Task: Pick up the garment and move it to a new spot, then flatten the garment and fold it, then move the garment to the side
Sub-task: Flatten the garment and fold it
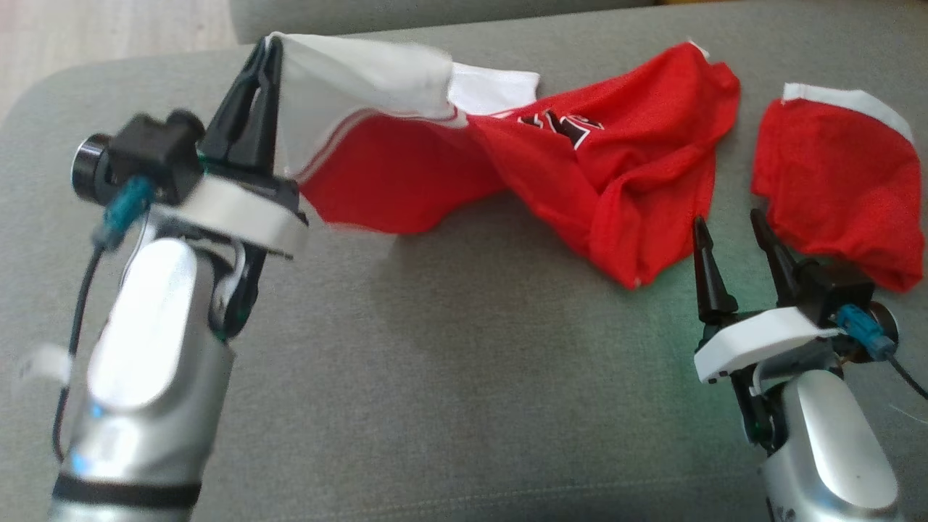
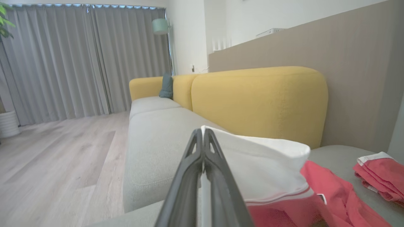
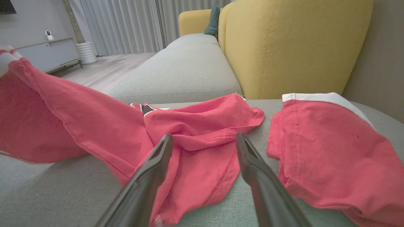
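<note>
While the left gripper [image 1: 269,54] is clenched on the white band of the crumpled red jersey garment [image 1: 580,167], holding that end raised off the grey fabric sofa cushion [image 1: 435,377], the right gripper [image 1: 728,226] hovers with fingers spread, grasping nothing, just beside the garment's low hem; a clean carry likely wants that hand pinching the far edge, so the cloth hangs spread; a folded red cloth [image 1: 834,174] lies near, easily snagged; the black lettering is creased and unreadable; whether the band is collar or sleeve I cannot tell.
</note>
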`<state>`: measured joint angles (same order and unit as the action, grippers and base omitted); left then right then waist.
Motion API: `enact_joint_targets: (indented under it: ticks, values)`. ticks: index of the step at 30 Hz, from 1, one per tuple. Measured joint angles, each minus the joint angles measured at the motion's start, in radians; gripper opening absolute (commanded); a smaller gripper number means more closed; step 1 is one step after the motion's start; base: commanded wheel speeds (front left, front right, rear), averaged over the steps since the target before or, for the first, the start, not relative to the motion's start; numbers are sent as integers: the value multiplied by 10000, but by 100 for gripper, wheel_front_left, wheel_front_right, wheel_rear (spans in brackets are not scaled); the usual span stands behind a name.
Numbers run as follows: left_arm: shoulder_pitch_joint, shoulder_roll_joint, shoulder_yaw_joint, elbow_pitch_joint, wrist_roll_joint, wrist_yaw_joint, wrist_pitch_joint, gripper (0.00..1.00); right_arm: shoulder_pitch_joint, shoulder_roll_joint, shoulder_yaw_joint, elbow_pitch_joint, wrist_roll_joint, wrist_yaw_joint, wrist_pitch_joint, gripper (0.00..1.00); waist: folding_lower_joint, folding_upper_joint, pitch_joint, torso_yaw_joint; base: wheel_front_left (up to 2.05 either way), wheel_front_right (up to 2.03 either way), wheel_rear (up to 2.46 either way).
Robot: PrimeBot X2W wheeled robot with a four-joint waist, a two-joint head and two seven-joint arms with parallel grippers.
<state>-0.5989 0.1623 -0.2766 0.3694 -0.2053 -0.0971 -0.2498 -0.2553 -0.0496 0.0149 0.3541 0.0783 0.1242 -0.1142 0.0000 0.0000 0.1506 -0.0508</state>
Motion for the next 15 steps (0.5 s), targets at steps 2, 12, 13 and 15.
enact_joint_targets:
  ticks: [2,12,13,15]
  values:
    - [423,113,-38,-731,188,-75,-36,0,3,0,-19,102,25,0,-2,100,0,0,-94,123,0,0,0]
    - [3895,1402,-1843,-1860,1302,-274,-71,0,46,0,-226,499,84,0,-4,100,0,0,-485,538,0,0,0]
    - [4106,1578,-2031,-1806,1455,-278,-69,0,46,0,-232,518,84,0,-4,100,0,0,-513,565,0,0,0]
    - [4368,1860,-2278,-1695,1632,-307,-69,0,49,0,-247,558,84,0,-2,100,0,0,-572,619,0,0,0]
